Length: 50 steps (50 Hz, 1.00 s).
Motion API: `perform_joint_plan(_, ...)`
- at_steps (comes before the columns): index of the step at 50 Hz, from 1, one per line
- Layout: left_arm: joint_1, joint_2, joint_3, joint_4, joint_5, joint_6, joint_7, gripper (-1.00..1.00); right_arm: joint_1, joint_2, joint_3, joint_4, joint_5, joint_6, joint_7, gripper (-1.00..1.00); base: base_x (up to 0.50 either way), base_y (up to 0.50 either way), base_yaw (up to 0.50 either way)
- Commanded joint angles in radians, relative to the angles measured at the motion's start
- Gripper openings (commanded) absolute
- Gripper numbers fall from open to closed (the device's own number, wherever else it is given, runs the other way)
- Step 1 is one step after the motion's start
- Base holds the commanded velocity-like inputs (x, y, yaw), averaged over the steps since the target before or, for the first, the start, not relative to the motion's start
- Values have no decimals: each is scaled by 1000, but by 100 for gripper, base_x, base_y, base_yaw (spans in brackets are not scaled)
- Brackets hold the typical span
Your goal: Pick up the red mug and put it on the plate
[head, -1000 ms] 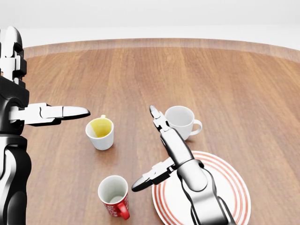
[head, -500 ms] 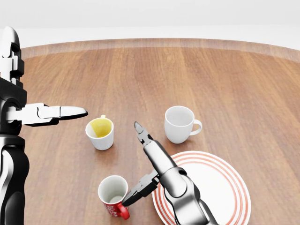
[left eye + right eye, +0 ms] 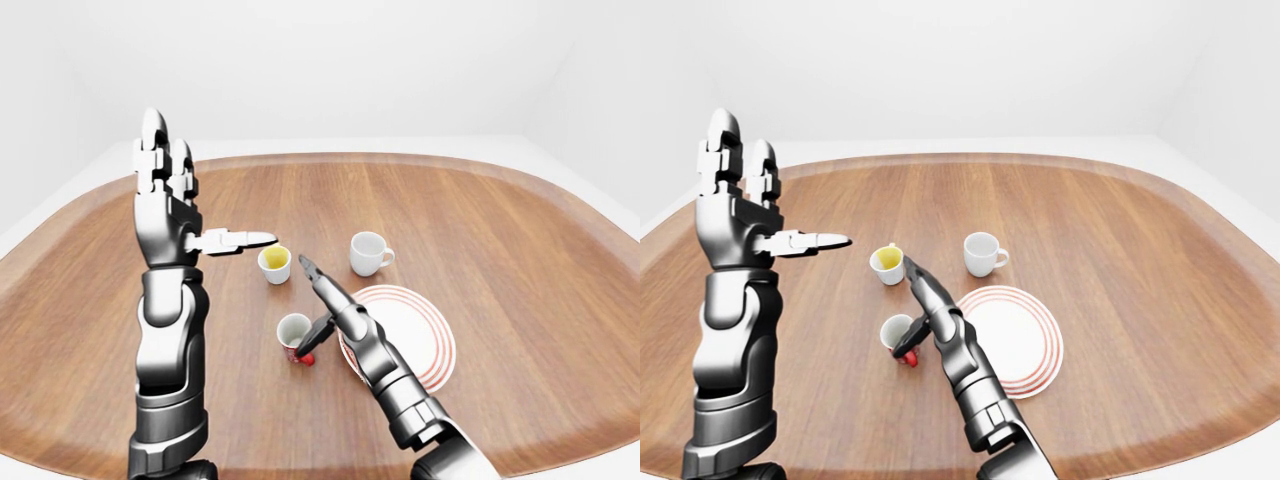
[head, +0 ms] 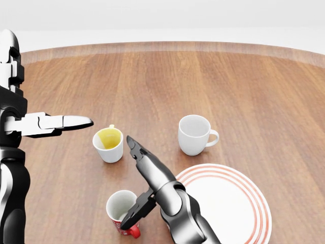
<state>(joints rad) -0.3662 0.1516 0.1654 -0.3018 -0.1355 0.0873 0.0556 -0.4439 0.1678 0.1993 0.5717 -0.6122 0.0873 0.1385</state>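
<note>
At head view's bottom edge, the red mug (image 4: 123,212) stands upright on the table (image 4: 244,91), just beside the plate (image 4: 231,206) at its 9 o'clock. Right hand (image 4: 138,179) is spread, one finger over the mug's rim; mug sits at its 7 o'clock. Left hand (image 4: 48,123) is spread too, well apart, so right is nearer.

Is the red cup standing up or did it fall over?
Standing up. The red mug sits upright on the table, its round opening facing up.
</note>
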Motion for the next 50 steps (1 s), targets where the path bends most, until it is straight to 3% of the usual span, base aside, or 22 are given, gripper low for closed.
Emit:
perform_joint_plan(1, 3, 4, 6, -9, -8, 0, 1, 100, -33, 35, 15, 61, -54, 0, -18, 100, 0, 0, 0)
perform_joint_plan(31, 0, 1, 2, -15, -6, 0, 3, 100, -135, 48, -11, 403, -120, 0, -148, 100, 0, 0, 0)
perform_joint_plan(50, -1, 2, 4, -16, -11, 0, 4, 100, -163, 77, 2, 393, -169, 0, -143, 100, 0, 0, 0)
